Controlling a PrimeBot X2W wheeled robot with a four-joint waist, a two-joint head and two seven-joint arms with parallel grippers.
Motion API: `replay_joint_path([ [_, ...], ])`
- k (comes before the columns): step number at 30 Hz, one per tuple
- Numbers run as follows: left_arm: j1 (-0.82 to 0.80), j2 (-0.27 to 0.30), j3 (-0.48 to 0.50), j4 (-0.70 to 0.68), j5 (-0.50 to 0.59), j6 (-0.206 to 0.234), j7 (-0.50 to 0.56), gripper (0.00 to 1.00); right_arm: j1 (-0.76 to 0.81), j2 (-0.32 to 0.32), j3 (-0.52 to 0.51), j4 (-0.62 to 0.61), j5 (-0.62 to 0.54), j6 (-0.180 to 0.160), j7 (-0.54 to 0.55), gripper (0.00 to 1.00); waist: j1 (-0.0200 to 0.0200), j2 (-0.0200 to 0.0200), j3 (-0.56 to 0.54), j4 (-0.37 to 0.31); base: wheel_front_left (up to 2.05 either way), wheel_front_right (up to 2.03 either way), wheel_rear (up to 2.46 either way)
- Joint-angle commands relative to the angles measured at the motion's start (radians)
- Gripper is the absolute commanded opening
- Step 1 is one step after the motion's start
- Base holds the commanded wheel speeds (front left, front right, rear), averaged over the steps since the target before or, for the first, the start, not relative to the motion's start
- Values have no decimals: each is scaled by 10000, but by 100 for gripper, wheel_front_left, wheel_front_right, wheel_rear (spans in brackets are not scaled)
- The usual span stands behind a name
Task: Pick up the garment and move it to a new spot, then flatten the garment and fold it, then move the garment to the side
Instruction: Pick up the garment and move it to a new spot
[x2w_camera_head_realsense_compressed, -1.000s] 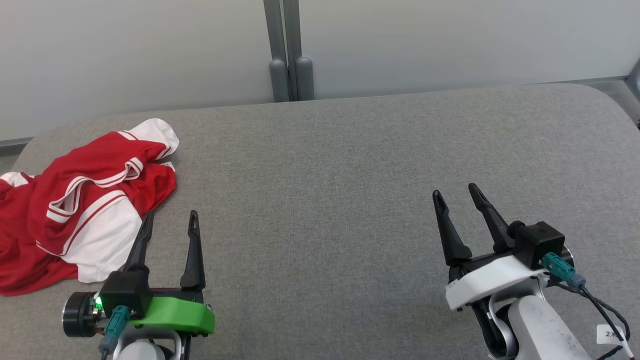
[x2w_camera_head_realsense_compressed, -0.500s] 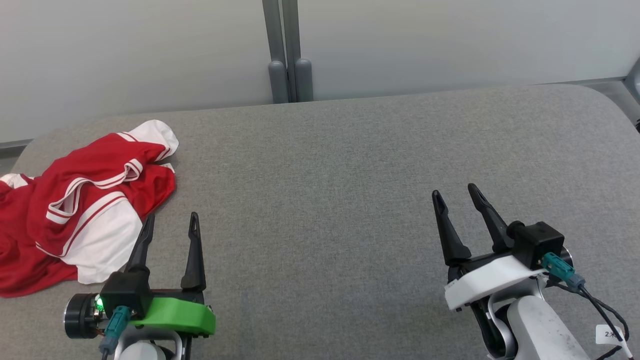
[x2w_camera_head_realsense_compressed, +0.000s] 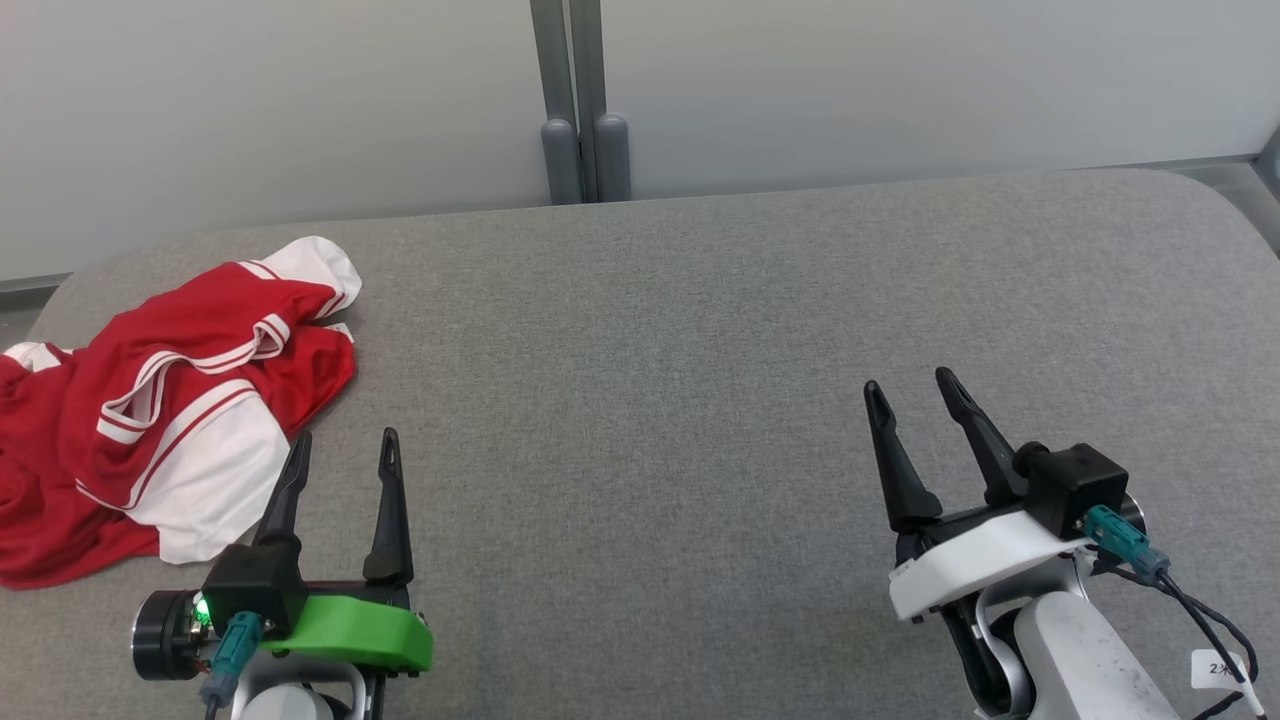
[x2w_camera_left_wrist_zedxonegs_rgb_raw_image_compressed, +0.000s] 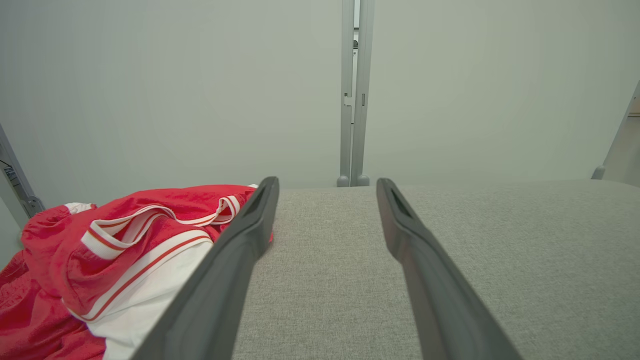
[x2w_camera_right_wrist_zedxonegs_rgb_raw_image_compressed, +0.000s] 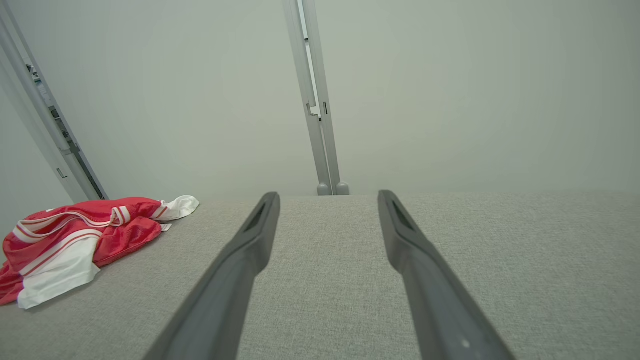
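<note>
Looking at a crumpled red garment with white panels and striped trim, lying heaped at the left end of a grey fabric tabletop. Judging it light, limp and probably slick; favouring a pinch on the raised banded fold or the near white edge. Seeing the green-mounted left gripper just beside that edge, fingers spread, holding nothing. Seeing the white-mounted right gripper well apart from the cloth, likewise spread and empty. Losing the garment's left part past the head view's edge; failing to tell neck from sleeves among the folds.
</note>
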Motion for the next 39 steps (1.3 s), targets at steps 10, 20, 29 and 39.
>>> replay_joint_path([
  [10, -229, 45, 146, 265, -334, 112, -17, 100, 118, -7, 150, -12, 214, 0, -32, 100, 0, 0, -12, 650, 0, 0, 0],
  [20, -236, 45, 426, 489, -489, 233, -17, 100, 194, -61, 307, -169, 370, 0, -32, 100, 0, 0, 65, 2391, 0, 0, 0],
  [29, -92, 42, 722, 451, -634, 288, -17, 100, 59, -209, 631, -485, 609, 0, -32, 100, 0, 0, 204, 3901, 0, 0, 0],
  [39, 56, 40, 918, 450, -711, 237, -17, 100, 70, -381, 867, -763, 725, 0, -30, 100, 0, 0, 198, 4524, 0, 0, 0],
])
